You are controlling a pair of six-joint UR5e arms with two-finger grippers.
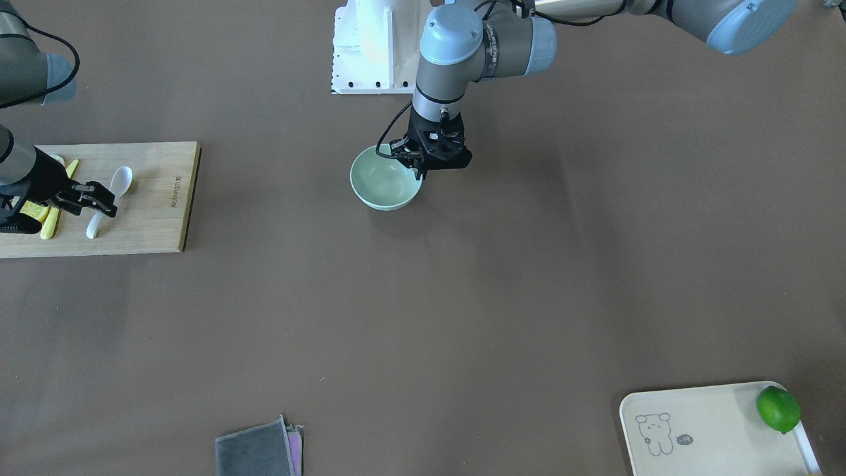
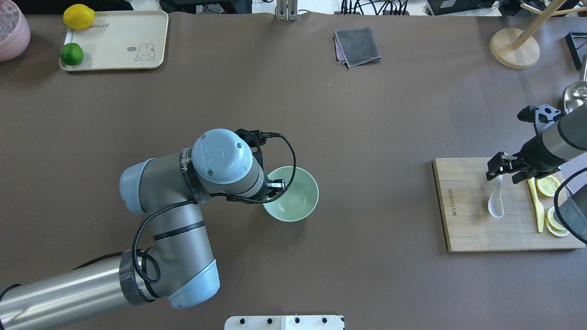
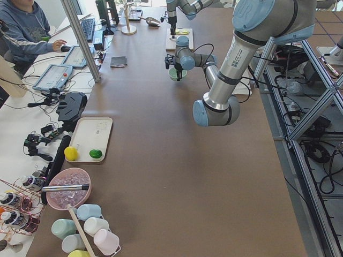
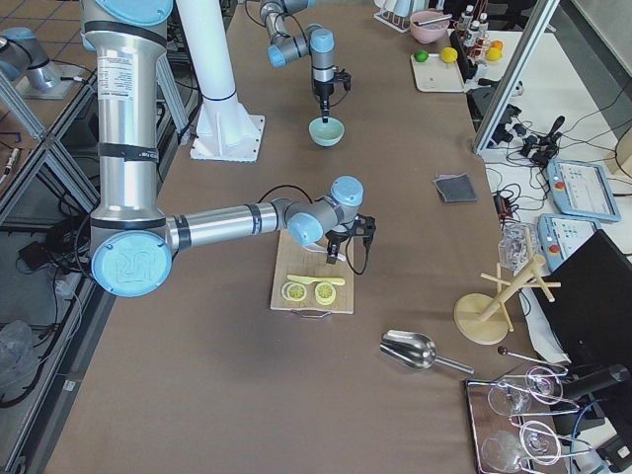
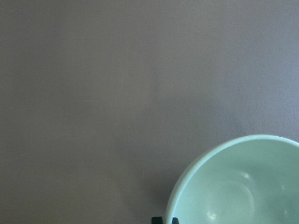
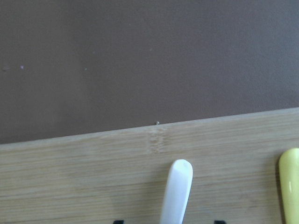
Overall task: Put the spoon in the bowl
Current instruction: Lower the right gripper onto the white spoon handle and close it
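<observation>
The white spoon lies on a wooden cutting board, scoop toward the robot; it also shows in the overhead view. My right gripper is open, just above the board. In the right wrist view its fingertips straddle the spoon's handle without touching it. The mint-green bowl stands upright at mid-table and is empty. My left gripper is shut on the bowl's rim on the robot's left side. In the left wrist view the two fingertips pinch the rim of the bowl.
A yellow plastic knife and lemon slices lie on the board beside the spoon. A cream tray with a lime and a lemon is far left. A grey cloth, wooden stand and metal scoop lie at the far side.
</observation>
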